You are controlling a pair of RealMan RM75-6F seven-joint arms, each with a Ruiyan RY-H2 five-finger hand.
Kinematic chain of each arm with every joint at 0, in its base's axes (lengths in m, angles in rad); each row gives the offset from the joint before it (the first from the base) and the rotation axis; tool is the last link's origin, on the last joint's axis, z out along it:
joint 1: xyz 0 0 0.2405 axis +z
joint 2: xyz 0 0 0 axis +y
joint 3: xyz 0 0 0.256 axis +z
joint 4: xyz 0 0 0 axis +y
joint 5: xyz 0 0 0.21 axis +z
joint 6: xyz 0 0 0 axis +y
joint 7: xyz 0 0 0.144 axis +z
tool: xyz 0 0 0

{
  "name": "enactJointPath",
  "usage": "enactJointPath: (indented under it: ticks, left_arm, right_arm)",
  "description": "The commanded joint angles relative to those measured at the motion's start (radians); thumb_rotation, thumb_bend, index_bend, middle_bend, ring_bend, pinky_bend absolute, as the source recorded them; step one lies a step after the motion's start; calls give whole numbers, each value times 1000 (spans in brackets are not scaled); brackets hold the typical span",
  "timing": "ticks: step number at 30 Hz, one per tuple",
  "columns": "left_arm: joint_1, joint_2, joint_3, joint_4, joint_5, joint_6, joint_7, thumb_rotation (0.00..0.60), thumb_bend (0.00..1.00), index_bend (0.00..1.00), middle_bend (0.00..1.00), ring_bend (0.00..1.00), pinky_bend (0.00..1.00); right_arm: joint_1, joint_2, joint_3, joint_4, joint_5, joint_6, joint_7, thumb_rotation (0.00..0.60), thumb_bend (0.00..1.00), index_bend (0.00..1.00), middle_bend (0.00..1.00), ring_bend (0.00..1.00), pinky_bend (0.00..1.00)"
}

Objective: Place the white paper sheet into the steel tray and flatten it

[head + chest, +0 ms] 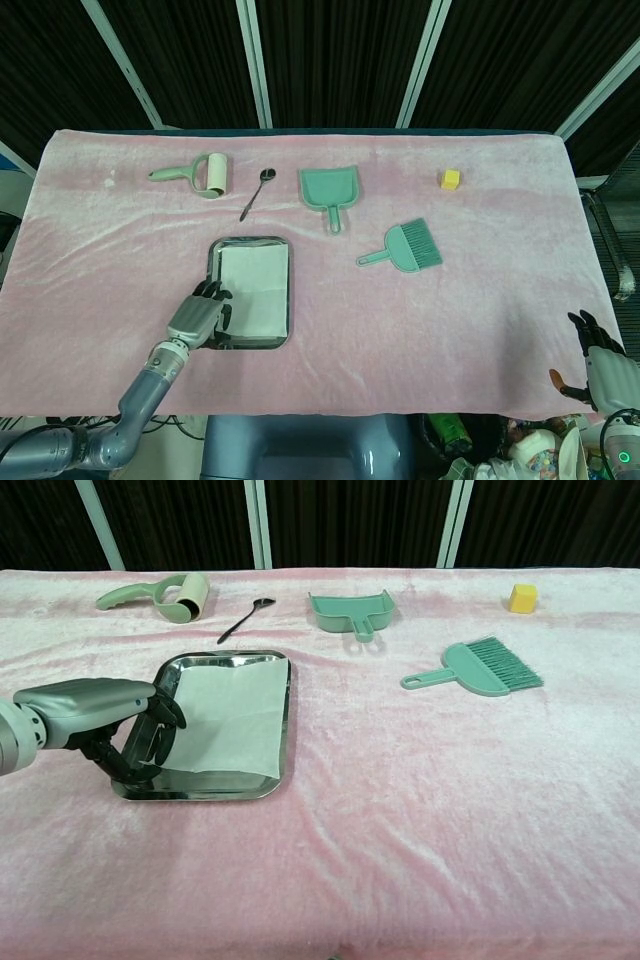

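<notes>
While the white paper sheet [228,715] lies inside the steel tray [283,742], these points are noted:
Sheet: laid nearly flat on the tray floor, its near edge slightly lifted.
Left hand [95,705]: held over the tray's left rim; fingers [163,708] curled down at the sheet's left edge, whether a pinch is made cannot be told.
Right hand [600,365]: seen off the surface's [420,810] near right corner, fingers spread, nothing held.
Beyond the tray: lint roller [165,594], spoon [243,618], dustpan [351,610], brush [480,667], yellow cube [522,598].
</notes>
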Motion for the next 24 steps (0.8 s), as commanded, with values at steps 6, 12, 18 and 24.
enactJointPath:
  ticks: [6, 12, 18, 24]
  left_arm:
    - [-14, -15, 1, 18, -40, 16, 23, 600, 385, 570, 185, 0, 0]
    - [-20, -19, 0, 24, -42, 24, 19, 600, 384, 570, 185, 0, 0]
    - [-25, -15, 8, 26, -43, 22, 19, 600, 384, 555, 184, 0, 0]
    - [-31, -15, 11, 21, -39, 23, 15, 600, 383, 553, 184, 0, 0]
  right_arm:
    - [-1, 1, 0, 0, 1, 0, 2, 600, 251, 0, 8, 93, 155]
    - [-1, -1, 0, 0, 2, 2, -1, 600, 252, 0, 8, 93, 155]
    - [0, -2, 0, 0, 2, 1, -2, 600, 251, 0, 8, 93, 155]
    - [0, -3, 0, 0, 3, 2, -2, 600, 252, 0, 8, 93, 155]
